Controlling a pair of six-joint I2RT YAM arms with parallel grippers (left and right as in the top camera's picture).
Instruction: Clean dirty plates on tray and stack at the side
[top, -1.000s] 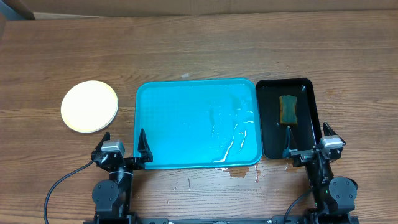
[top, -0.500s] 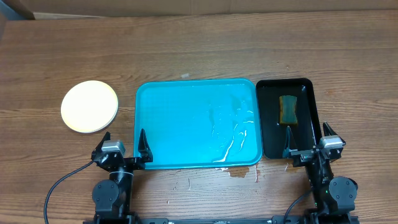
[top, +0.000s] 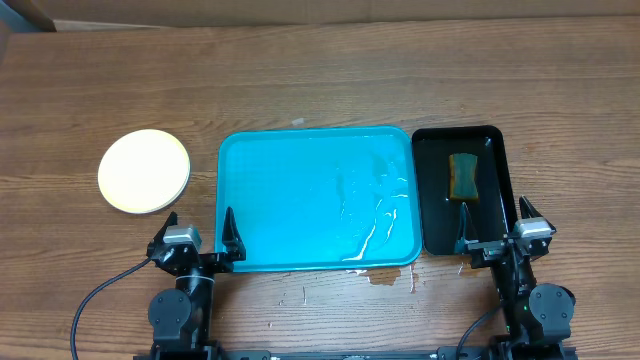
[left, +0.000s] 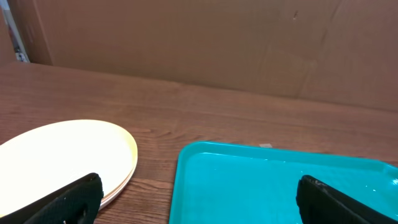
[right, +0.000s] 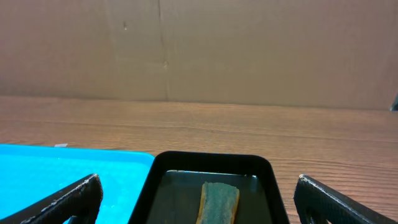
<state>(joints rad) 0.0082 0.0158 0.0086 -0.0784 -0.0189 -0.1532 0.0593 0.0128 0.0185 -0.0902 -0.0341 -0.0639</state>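
Note:
The cyan-blue tray (top: 300, 200) lies in the middle of the table with no plates on it, only wet streaks at its right side. The plates (top: 144, 171) sit in a stack on the table left of the tray, a cream one on top; the stack also shows in the left wrist view (left: 62, 152). My left gripper (top: 198, 234) is open and empty at the tray's near left corner. My right gripper (top: 493, 228) is open and empty at the near end of the black tray.
A narrow black tray (top: 485, 215) stands right of the cyan tray and holds a yellow-green sponge (top: 462, 175), which also shows in the right wrist view (right: 219, 202). A small puddle (top: 385, 277) lies on the wood in front of the cyan tray. A cardboard wall runs along the back.

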